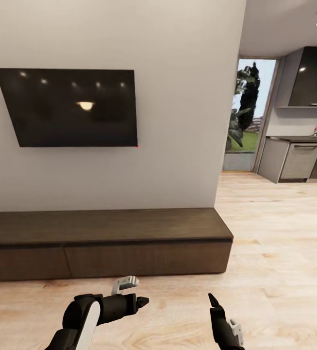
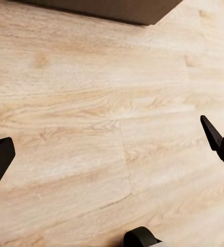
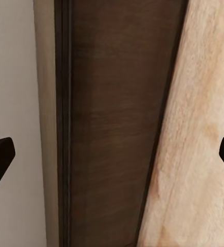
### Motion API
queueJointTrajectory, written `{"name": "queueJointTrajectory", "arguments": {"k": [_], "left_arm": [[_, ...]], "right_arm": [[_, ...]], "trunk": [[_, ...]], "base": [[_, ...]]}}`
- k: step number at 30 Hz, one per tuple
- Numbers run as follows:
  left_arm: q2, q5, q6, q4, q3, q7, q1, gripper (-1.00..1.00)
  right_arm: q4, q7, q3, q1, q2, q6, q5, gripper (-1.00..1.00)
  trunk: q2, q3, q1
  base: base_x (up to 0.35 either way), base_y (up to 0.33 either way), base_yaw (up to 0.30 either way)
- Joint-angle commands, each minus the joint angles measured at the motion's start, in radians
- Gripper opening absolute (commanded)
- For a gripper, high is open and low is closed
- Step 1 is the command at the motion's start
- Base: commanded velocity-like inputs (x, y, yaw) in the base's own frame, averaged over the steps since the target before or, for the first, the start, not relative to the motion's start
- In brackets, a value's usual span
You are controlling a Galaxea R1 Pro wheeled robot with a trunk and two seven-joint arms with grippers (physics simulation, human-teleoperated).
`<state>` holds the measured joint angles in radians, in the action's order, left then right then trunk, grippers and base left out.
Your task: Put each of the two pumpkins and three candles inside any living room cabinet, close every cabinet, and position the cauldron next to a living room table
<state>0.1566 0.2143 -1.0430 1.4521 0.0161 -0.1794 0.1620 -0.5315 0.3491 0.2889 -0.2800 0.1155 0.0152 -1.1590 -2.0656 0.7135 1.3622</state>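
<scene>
The long low dark-brown cabinet (image 1: 105, 226) stands against the white wall, its flat drawer fronts (image 1: 143, 260) all shut. Both arms hang low over the plank floor just in front of it. My left gripper (image 1: 138, 294) is open with nothing between its fingers; in the left wrist view this gripper (image 2: 106, 146) spreads wide over bare floor, with a cabinet corner (image 2: 117, 7) at the picture's edge. My right gripper (image 1: 221, 313) is open and empty too, and in the right wrist view it (image 3: 112, 154) faces the cabinet (image 3: 117, 128). The pumpkins, candles, cauldron and table are out of view.
A dark flat TV (image 1: 71, 107) hangs on the wall above the cabinet. Past the cabinet's right end, light wood floor (image 1: 275, 233) runs to a glass door (image 1: 248, 116) and grey kitchen units (image 1: 299, 158).
</scene>
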Motion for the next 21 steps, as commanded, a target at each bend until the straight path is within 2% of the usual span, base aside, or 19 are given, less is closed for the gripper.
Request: {"name": "queueJointTrajectory", "arguments": {"k": [1,8,21], "left_arm": [[0.000,-0.001,-0.004,0.001,-0.001,-0.003,0.001,1.00],[0.001,-0.001,-0.004,-0.001,0.000,-0.003,0.001,1.00],[-0.003,0.002,-0.004,-0.012,-0.003,-0.004,-0.001,1.00]], "right_arm": [[0.001,0.006,0.003,-0.001,0.001,0.002,-0.010,1.00],[0.002,0.007,0.003,-0.001,0.001,0.002,-0.010,1.00],[-0.005,0.023,0.003,-0.002,-0.001,0.016,-0.010,1.00]], "trunk": [[0.000,0.001,0.000],[0.000,0.001,0.000],[0.000,0.001,0.000]], "base": [[0.195,0.000,0.000],[0.235,0.000,0.000],[0.334,0.000,0.000]]}}
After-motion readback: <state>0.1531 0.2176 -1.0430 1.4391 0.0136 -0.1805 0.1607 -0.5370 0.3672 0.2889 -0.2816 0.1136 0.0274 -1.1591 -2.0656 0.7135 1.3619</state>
